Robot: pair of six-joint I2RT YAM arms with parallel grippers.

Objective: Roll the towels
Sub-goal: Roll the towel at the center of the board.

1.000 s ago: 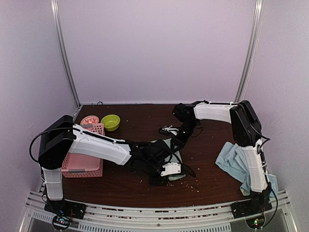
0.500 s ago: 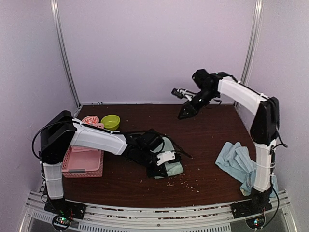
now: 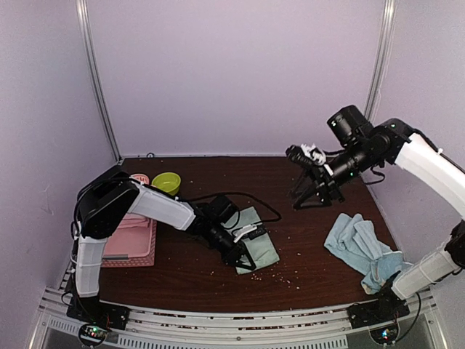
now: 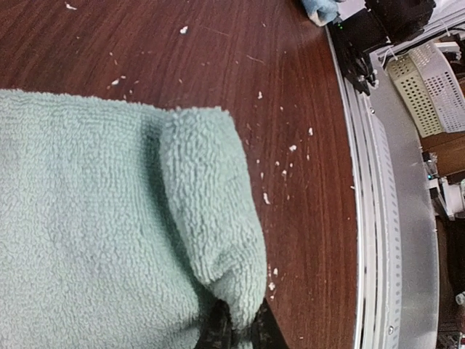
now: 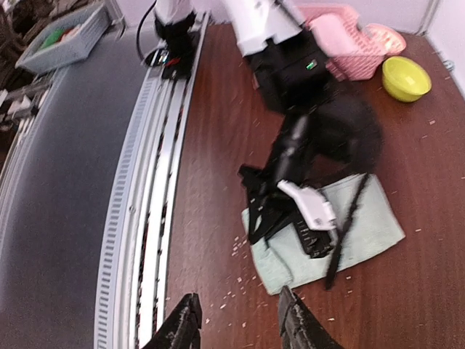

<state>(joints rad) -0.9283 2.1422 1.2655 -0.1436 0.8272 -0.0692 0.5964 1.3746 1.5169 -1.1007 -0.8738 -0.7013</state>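
Note:
A mint green towel [image 3: 263, 246] lies flat on the brown table [image 3: 218, 283] in front of the arms. My left gripper [image 3: 242, 256] rests on its near edge and is shut on a raised fold of it; in the left wrist view the fold [image 4: 211, 218] runs down between the black fingertips [image 4: 216, 331]. The right wrist view shows the mint towel [image 5: 367, 225] with the left gripper [image 5: 265, 218] on it. My right gripper [image 3: 314, 196] hangs open and empty in the air above the table's back right, its fingers [image 5: 182, 327] apart. A crumpled heap of light blue towels [image 3: 360, 247] lies at the right.
A pink latticed basket [image 3: 131, 236] stands at the left, with a yellow-green bowl [image 3: 166, 183] and a pink dish [image 3: 135, 179] behind it. White crumbs [image 3: 280, 275] dot the table near the mint towel. A metal rail [image 3: 232, 323] runs along the near edge.
My right arm lifted away from the mint towel and swung up and to the right, gripper open. My left gripper turned in place on the towel and now pinches its near edge.

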